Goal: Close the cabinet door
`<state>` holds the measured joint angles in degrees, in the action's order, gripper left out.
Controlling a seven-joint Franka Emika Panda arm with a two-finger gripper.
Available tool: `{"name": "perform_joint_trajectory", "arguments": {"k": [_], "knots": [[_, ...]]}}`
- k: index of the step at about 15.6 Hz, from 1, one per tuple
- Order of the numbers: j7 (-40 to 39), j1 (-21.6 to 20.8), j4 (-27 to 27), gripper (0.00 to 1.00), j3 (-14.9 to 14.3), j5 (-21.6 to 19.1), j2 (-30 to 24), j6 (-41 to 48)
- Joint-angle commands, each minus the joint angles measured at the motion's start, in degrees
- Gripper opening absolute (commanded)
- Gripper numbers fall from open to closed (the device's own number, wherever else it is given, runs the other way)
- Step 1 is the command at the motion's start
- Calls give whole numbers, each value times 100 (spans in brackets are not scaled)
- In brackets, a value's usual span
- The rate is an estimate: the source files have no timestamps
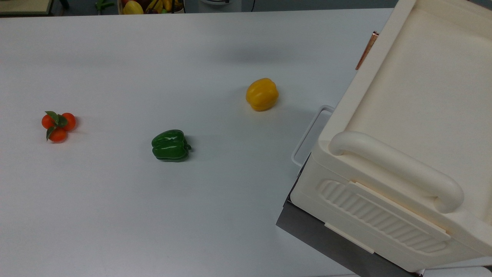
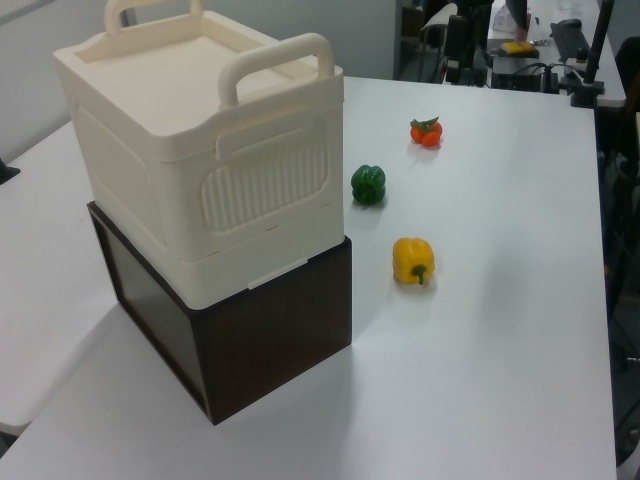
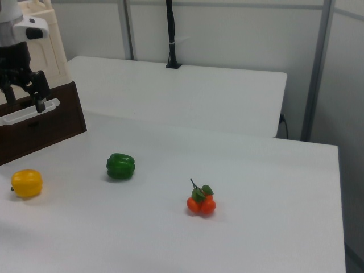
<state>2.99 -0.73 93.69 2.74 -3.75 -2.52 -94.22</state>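
While the black gripper (image 3: 24,91) hangs parted, the ribbed cream cabinet (image 1: 403,154) sits boxy.

Cut off at the top view's right and top edges: cabinet (image 1: 423,96). Of the cabinet door, just the white handle (image 1: 367,50) sticking out; panel face hidden behind cabinet rim. Dark base (image 1: 326,238) mostly tucked under the cream body, clipped at btm edge. Fruit basket (image 1: 152,5) cropped at top, bananas recognisable inside. Robot arm (image 3: 14,34) cut by the right view's top-left corner.
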Motion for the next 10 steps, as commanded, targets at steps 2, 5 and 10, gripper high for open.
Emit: {"name": "perform_joint_trajectory", "arguments": {"k": [2, 5, 10], "knots": [[17, -349, 62, 100, -221, 155, 32, -771], [-167, -481, 62, 100, -344, 155, 58, -791], [-123, -481, 53, 100, -344, 147, 49, -782]]}}
